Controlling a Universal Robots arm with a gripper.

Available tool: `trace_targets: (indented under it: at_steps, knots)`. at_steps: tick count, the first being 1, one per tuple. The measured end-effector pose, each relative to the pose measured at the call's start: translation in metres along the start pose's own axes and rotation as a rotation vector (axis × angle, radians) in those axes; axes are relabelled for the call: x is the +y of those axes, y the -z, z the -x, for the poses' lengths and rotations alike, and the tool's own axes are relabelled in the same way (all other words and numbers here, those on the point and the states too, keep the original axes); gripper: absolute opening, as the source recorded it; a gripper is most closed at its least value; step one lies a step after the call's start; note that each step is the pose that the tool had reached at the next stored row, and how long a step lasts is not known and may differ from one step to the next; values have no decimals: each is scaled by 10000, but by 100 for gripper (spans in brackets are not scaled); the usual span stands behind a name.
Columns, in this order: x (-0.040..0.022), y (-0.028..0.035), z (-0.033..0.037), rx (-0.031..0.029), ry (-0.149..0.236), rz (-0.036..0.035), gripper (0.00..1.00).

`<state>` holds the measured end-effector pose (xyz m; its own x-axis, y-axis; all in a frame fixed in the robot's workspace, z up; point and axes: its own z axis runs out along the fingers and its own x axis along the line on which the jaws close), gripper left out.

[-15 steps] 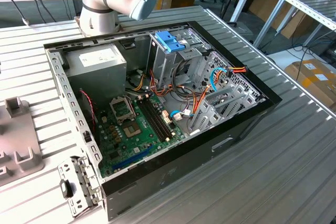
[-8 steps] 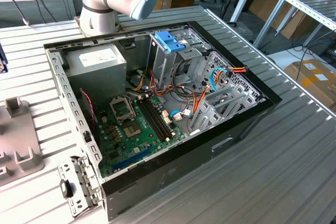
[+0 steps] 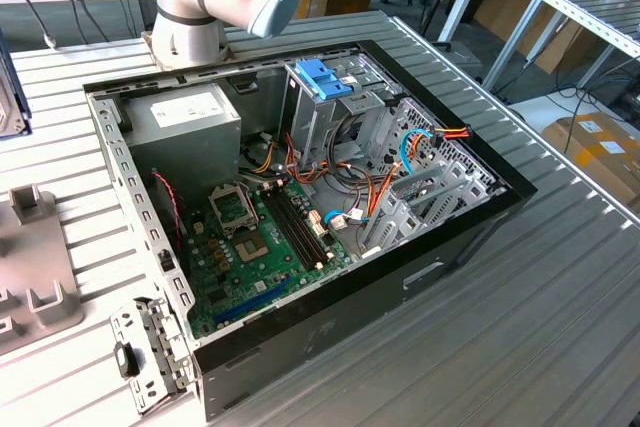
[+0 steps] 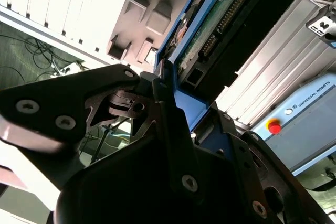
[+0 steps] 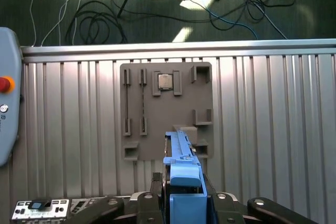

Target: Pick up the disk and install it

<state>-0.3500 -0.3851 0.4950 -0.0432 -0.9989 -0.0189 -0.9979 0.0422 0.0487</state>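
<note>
The disk (image 4: pixel 220 30) is a dark drive with a green circuit board and bright blue rails. It stands on edge between the black fingers (image 4: pixel 170 129) of my gripper (image 4: pixel 191 111), which is shut on its blue tab end (image 5: pixel 185 184). In the first wrist view the disk (image 5: pixel 181 153) hangs over the near part of a grey holder plate (image 5: pixel 168 114). Whether it touches the plate I cannot tell. The open computer case (image 3: pixel 460 237) lies in the middle of the exterior view, with its tall metal drive cage (image 3: pixel 320 117) topped by a blue handle (image 3: pixel 325 77).
The arm's base (image 3: pixel 195 22) stands behind the case. The grey holder plate (image 3: pixel 35 287) lies at the exterior view's left and carries a processor chip (image 5: pixel 166 81). A grey pendant with a red button (image 5: pixel 5 83) sits beside it. Cables cross the floor past the ribbed table's edge (image 5: pixel 168 50).
</note>
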Motion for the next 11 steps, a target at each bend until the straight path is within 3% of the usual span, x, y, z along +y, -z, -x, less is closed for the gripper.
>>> trace_targets:
  at_steps: [8,11]
  knots:
    - [-130,6,6,0,-1,1,37]
    - [-212,10,9,0,0,0,37]
